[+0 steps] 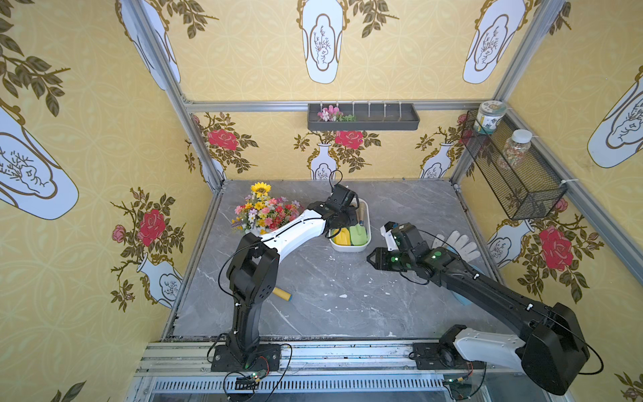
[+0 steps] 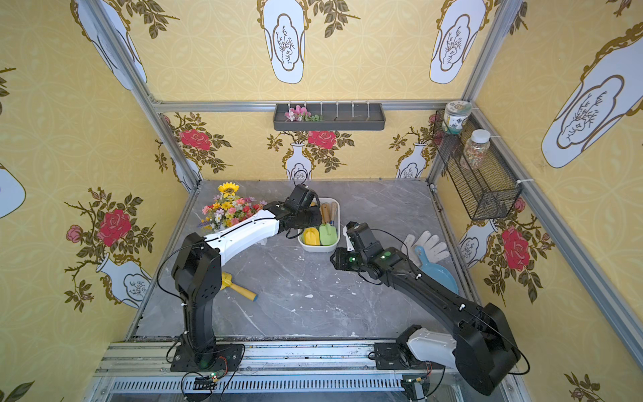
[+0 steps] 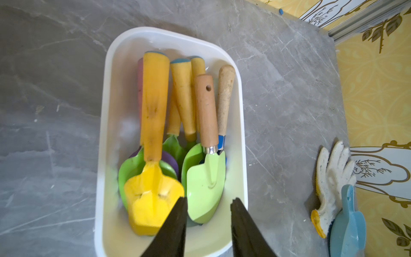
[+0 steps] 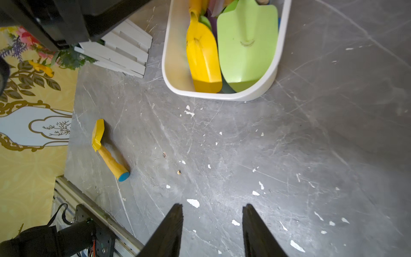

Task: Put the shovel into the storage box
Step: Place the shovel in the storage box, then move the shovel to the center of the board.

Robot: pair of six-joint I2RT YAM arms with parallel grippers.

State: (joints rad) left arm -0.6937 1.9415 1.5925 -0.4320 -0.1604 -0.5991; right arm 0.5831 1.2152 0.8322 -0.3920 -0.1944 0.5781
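Robot test cell, dressed as a garden corner. Aluminium frame (image 1: 243,105) carries printed wallpaper (image 1: 400,52); 2 arms (image 1: 295,236) bolt to a rail (image 1: 348,355) fronting a marble-look tabletop (image 1: 330,289). Props: flowers (image 1: 264,209), wall tray (image 1: 362,118), mesh basket (image 1: 515,167).

The left arm (image 1: 250,275) hides most of the loose yellow shovel (image 1: 283,294).

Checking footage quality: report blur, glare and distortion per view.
Both top views: sharp, evenly lit, posts splay from wide-angle distortion. Left wrist: box wall smeared, yellow shovel soft. Right wrist: table crisp, box rim softer.
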